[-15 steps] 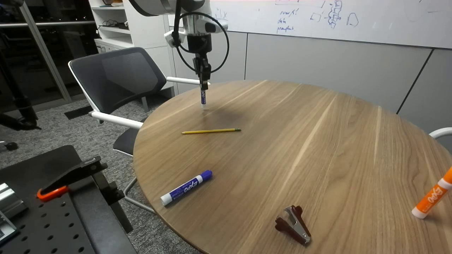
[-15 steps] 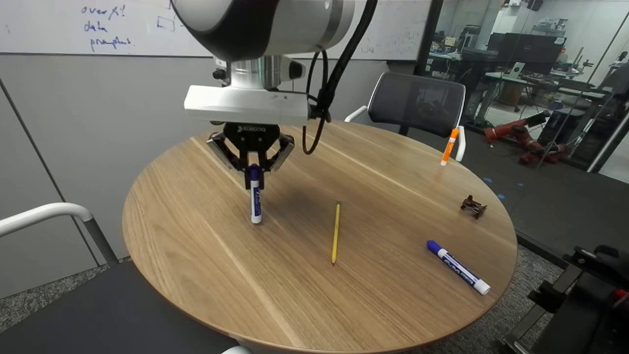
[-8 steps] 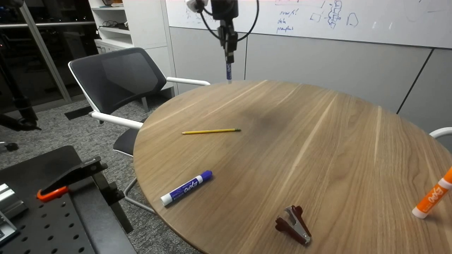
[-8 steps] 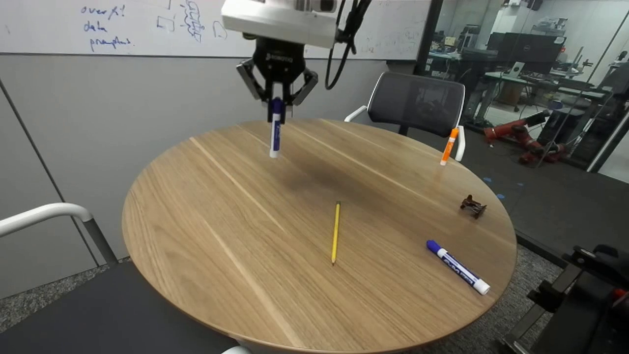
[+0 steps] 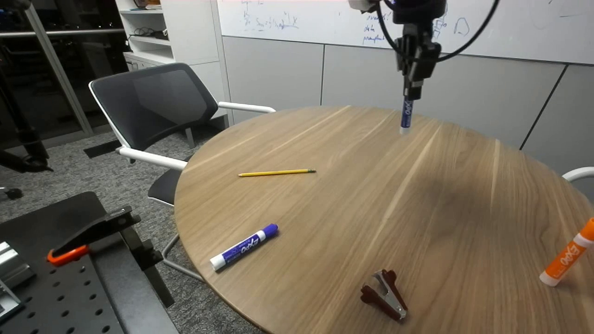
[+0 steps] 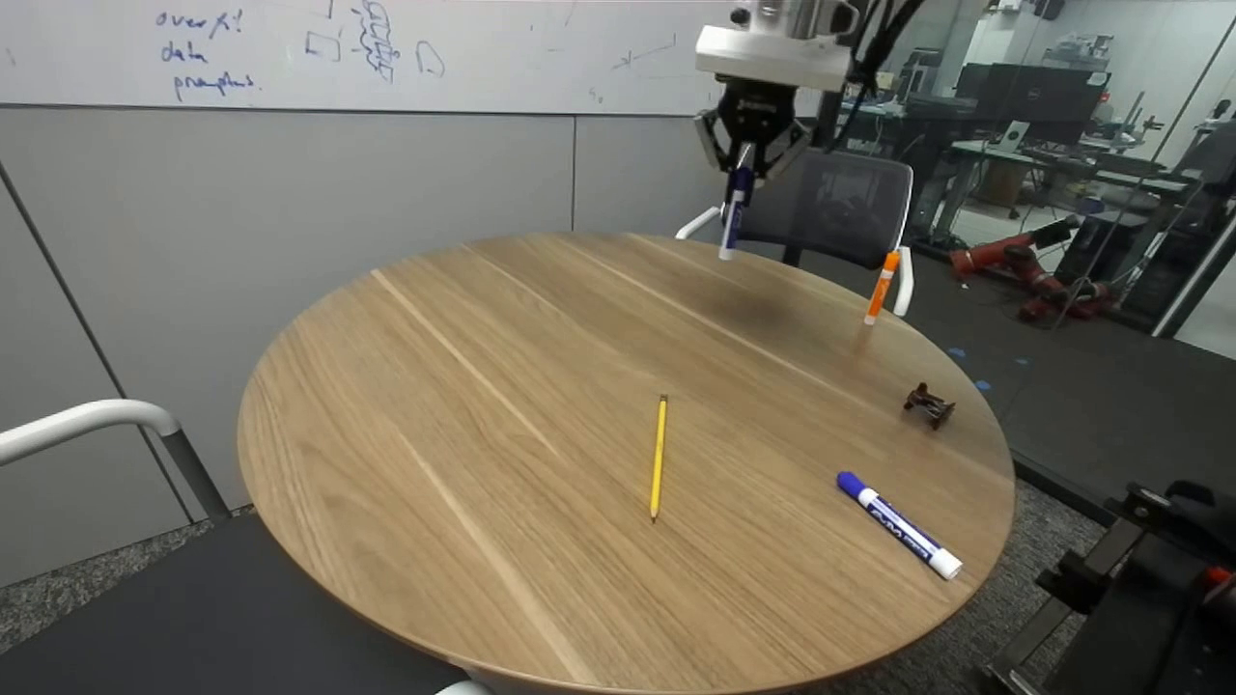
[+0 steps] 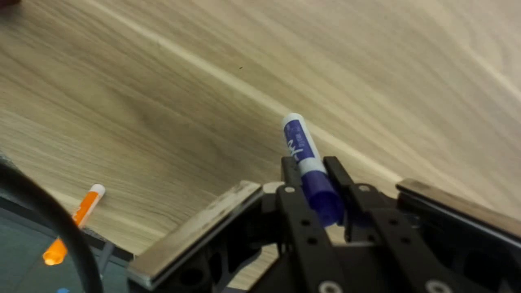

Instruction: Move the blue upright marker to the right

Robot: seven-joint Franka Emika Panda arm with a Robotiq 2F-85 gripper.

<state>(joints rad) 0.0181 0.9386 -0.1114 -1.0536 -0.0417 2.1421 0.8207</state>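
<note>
The blue upright marker, with its blue cap and white tail end, shows in both exterior views (image 5: pixel 407 113) (image 6: pixel 733 220) and in the wrist view (image 7: pixel 299 140). My gripper (image 7: pixel 311 162) is shut on it near the cap, one finger on each side. The marker hangs tail down, slightly tilted, held above the round wooden table (image 5: pixel 343 222). The gripper also shows in both exterior views (image 5: pixel 412 95) (image 6: pixel 739 193), over the far part of the table in an exterior view. Part of the cap is hidden by the fingers.
An orange marker (image 5: pixel 567 255) (image 6: pixel 881 288) stands at the table's edge, also in the wrist view (image 7: pixel 85 207). A staple remover (image 5: pixel 385 297), a yellow pencil (image 5: pixel 277 173) and a larger-looking blue marker (image 5: pixel 244 247) lie on the table. A chair (image 6: pixel 821 198) stands beyond the edge.
My gripper has lifted the blue upright marker off the table and carried it to the right in both exterior views. The marker now tilts a little. The other objects have not moved.
</note>
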